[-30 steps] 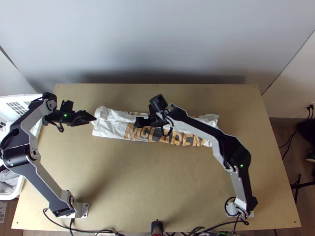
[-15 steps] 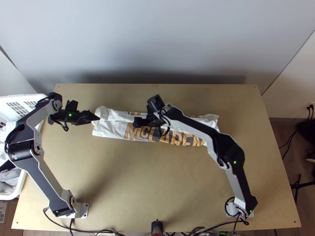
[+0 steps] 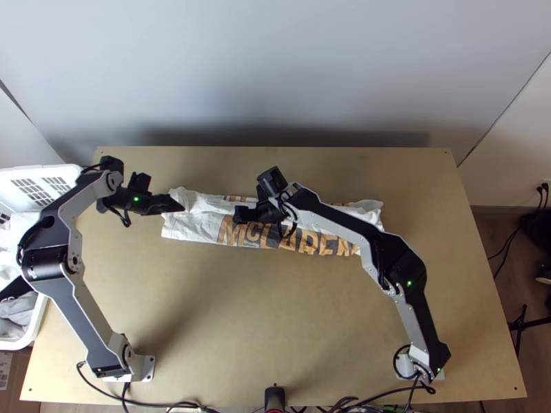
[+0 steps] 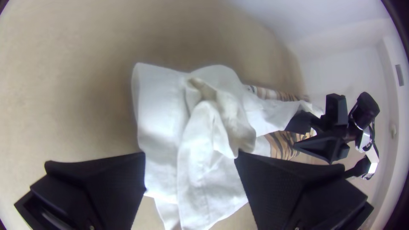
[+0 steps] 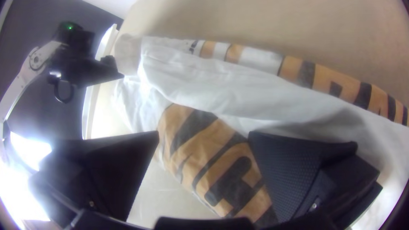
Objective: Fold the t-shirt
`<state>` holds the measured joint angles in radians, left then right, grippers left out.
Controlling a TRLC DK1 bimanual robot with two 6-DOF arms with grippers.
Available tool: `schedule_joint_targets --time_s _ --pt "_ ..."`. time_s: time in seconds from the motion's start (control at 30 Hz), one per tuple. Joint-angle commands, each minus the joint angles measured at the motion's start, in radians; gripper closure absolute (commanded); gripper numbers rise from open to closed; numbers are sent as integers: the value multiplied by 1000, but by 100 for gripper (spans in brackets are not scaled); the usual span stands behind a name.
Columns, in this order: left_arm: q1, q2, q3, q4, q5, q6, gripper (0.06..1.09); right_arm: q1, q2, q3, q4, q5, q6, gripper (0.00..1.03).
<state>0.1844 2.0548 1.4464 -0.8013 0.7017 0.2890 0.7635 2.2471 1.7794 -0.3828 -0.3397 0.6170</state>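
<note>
- On your far left, a white basket [image 3: 69, 171] stands by the surface [image 3: 275, 310], with grey cloth [image 3: 15, 306] in it.
- Next, your left gripper [image 3: 177, 204] is at the shirt's left end. Its jaws are wide apart and grip nothing.
- Your t-shirt [image 3: 193, 228] lies on the far half, folded into a long strip from left to right. It is white with orange and dark print, and its left end is crumpled.
- Your right gripper [image 3: 242, 213] is over the shirt, left of its middle. Its jaws are wide apart too.
- Your right arm [image 3: 396, 260] runs back to the near right.
</note>
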Motion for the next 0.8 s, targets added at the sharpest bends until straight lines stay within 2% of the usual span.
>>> schedule_joint_targets --time_s 0.0,0.03,0.1,0.13,0.77 --pt "-43 -28 -6 -6 10 -16 44 -1 0 0 -4 1 -3 6" --pt "-43 -33 -11 -1 21 -21 57 -1 0 0 -4 1 -3 6" --pt "-43 -48 -21 36 35 -42 100 -1 0 2 -4 1 -2 6" --pt "-42 -59 -32 62 35 -63 105 -1 0 2 -4 1 -2 6" --pt "-56 -170 -32 39 38 -123 105 -38 35 -17 -5 2 -8 6"
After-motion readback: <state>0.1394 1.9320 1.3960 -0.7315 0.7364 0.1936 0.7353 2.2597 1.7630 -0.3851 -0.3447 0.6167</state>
